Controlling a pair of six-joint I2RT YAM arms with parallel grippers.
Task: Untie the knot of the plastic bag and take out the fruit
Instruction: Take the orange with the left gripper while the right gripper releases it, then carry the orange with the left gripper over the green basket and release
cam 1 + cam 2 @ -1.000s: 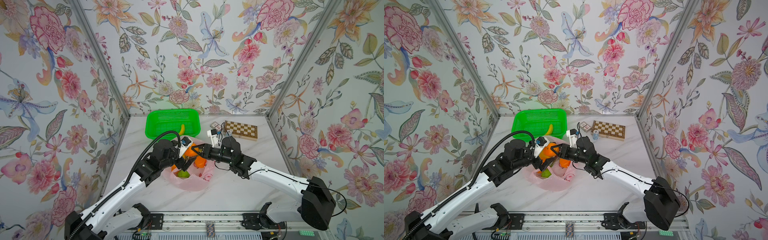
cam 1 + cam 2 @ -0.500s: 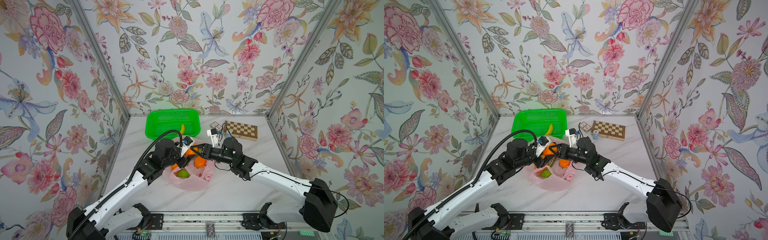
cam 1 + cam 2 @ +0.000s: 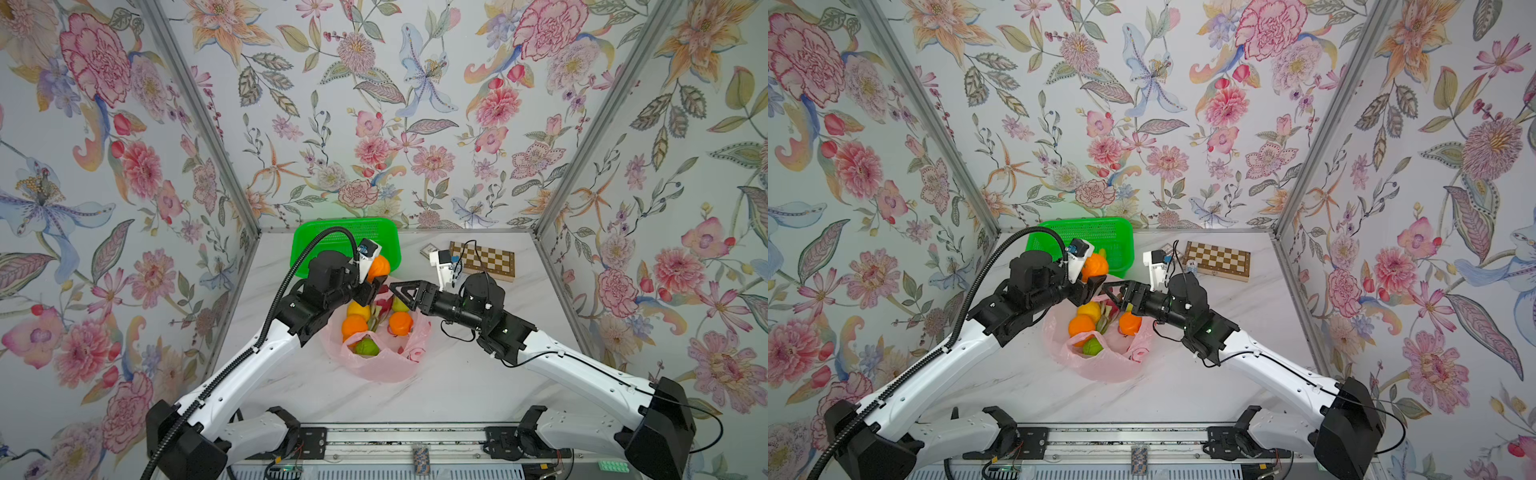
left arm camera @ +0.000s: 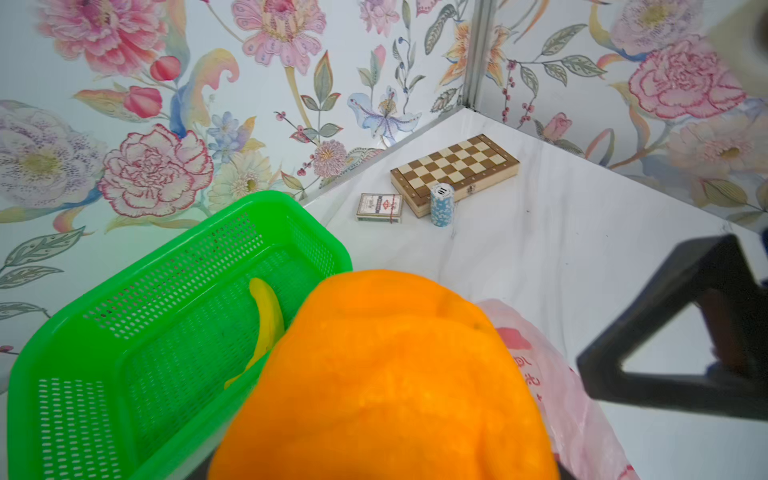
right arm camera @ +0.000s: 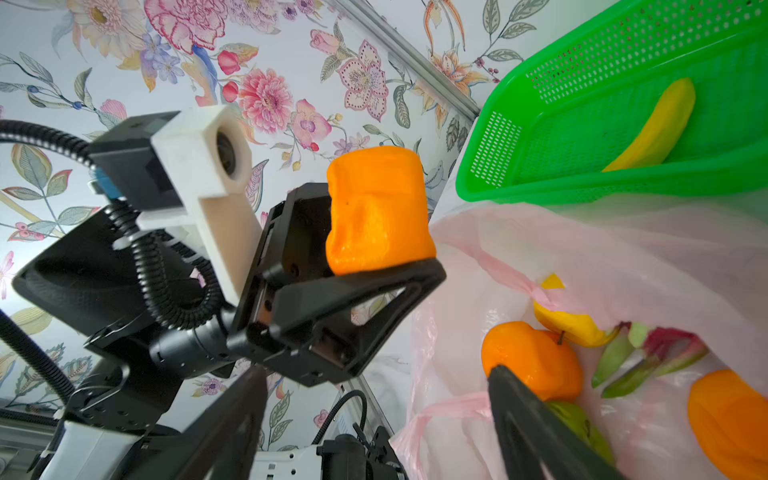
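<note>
An orange (image 4: pixel 386 374) fills the near view, slightly blurred. Behind it a green basket (image 4: pixel 145 266) holds a banana (image 4: pixel 268 320). A pink bag (image 4: pixel 573 395) lies just beside the orange, with a black finger (image 4: pixel 648 320) near it. Farther off on the table (image 4: pixel 561 249) are a chessboard (image 4: pixel 455 168), a card deck (image 4: pixel 379 208) and an upright chip stack (image 4: pixel 441 205), close together.

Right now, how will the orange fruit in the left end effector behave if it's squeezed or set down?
The round orange fruit looks soft: its sides are flattened where the left end effector clamps it. That denting suggests it's light, probably hollow. Released, it may roll.
</note>
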